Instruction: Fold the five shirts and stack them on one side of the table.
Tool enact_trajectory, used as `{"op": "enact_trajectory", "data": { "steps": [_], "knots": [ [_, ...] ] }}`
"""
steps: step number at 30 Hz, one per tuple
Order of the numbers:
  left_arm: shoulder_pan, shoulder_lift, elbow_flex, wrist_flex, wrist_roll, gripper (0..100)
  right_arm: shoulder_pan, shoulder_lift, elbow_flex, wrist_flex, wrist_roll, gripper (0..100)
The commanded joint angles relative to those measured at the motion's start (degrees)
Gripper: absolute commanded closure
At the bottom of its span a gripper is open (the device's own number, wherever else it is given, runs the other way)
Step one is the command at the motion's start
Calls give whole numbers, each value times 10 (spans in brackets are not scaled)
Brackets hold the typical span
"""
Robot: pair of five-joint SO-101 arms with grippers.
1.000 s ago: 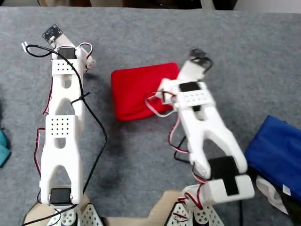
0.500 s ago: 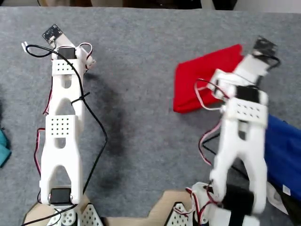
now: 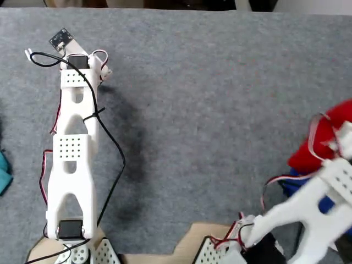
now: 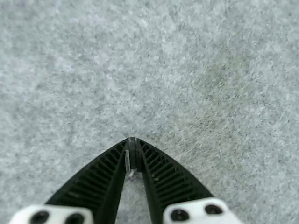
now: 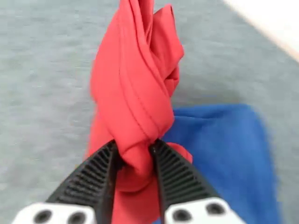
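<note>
In the high view, the left arm point(image 3: 69, 154) is seen stretched almost straight up the grey table cover point(image 3: 220, 99) from its base at the near edge, with the wrist at the far end. A scrap of teal cloth point(image 3: 2, 171) is seen at the table's edge, well apart from that arm. The right arm point(image 3: 300, 212) is bent low across the near right corner, and its wrist end is laid against the red shirt point(image 3: 322, 148), which is bunched at the table's right edge. A patch of the blue shirt point(image 3: 326, 204) is glimpsed beneath that arm, just under the red cloth. In the left wrist view, the left pincer point(image 4: 131, 142) is held above the grey cover point(image 4: 196, 70). Its two ribbed black jaws are brought together until the tips meet, and nothing is caught between them. In the right wrist view, the right pincer point(image 5: 133, 149) is clamped on the red shirt point(image 5: 135, 84). A thick fold of the cloth is squeezed between the jaws, which are kept apart only by that fold. From the grip the red cloth is carried straight ahead of the pincer as a twisted, creased bundle, and a smaller lump of it is left behind the jaw tips. The blue shirt point(image 5: 219, 149) is spread flat below the pincer and to one side of the red bundle, partly covered by it. The grey cover point(image 5: 42, 70) is seen on the other side, and a pale strip point(image 5: 273, 21) is seen past the table's far edge.
</note>
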Motion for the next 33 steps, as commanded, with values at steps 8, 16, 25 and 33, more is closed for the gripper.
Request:
{"op": "enact_trajectory", "data": {
  "steps": [8,16,25,33],
  "knots": [
    [3,-8,-29,-4,-5,981,192,-29,-1,2,86,994],
    [4,-8,-28,-3,-11,980,232,-30,31,3,124,769],
    [20,-8,-28,8,-21,980,233,-82,22,4,127,350],
    [-17,-16,-58,26,-42,978,135,-181,22,15,83,431]
  ]
}}
